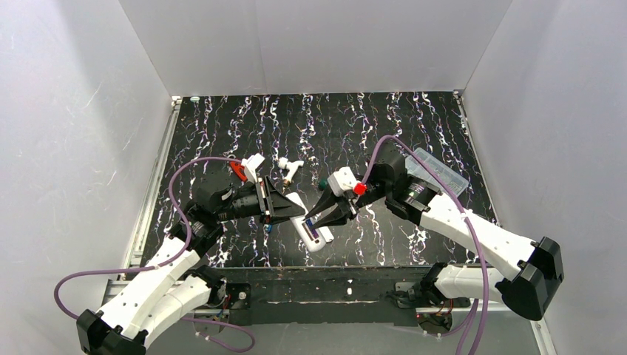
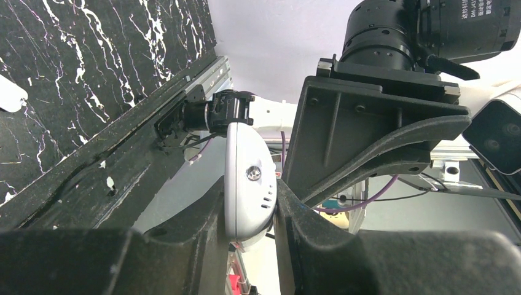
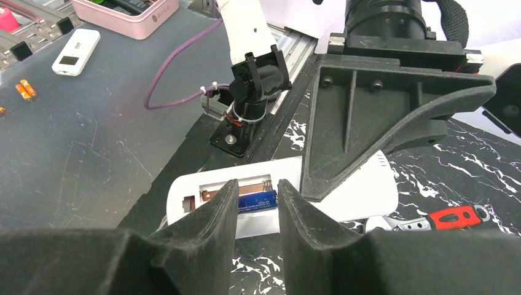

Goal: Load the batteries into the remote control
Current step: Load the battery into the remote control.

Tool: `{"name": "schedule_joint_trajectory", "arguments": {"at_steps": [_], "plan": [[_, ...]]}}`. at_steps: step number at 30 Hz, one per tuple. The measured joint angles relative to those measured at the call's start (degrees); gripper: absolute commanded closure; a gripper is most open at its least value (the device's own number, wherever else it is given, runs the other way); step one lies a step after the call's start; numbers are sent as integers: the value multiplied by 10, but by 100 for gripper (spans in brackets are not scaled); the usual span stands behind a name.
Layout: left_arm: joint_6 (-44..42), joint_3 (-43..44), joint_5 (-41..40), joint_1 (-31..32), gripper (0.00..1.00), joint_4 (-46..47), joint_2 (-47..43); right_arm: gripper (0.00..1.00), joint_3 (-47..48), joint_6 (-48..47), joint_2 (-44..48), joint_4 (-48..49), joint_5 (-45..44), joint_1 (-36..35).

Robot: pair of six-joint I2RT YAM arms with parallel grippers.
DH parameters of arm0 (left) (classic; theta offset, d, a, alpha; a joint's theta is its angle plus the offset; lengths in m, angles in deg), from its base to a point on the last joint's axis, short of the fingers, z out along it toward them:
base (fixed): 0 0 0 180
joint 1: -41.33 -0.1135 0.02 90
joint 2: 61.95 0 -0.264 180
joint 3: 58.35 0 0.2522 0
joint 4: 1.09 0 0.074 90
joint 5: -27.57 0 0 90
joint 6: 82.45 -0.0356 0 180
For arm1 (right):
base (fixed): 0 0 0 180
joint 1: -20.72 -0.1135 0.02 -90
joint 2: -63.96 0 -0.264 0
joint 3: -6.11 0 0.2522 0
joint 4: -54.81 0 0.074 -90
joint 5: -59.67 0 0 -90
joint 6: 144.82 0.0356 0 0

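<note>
Battery [image 3: 258, 200] is lying lengthwise in the remote control's [image 3: 368, 190] recess [image 3: 212, 193], straddled by the right gripper [image 3: 255, 187]; whether it is gripping, I cannot tell. Left gripper [image 2: 250, 196] is clamping the remote.

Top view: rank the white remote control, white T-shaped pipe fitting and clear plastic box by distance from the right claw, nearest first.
From the right claw:
1. The slim white plastic remote control: right at the claw tips, centre front of the table.
2. The white T-shaped pipe fitting: farther back and a little to the left, mid-table.
3. The clear plastic box: off to the right, beside that arm's wrist.
</note>
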Motion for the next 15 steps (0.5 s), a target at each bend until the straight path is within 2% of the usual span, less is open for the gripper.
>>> {"name": "schedule_joint_trajectory", "arguments": {"at_steps": [15], "plan": [[-1, 0, 0, 1, 100, -1, 1, 71, 0, -16, -3, -10, 8, 0]]}}
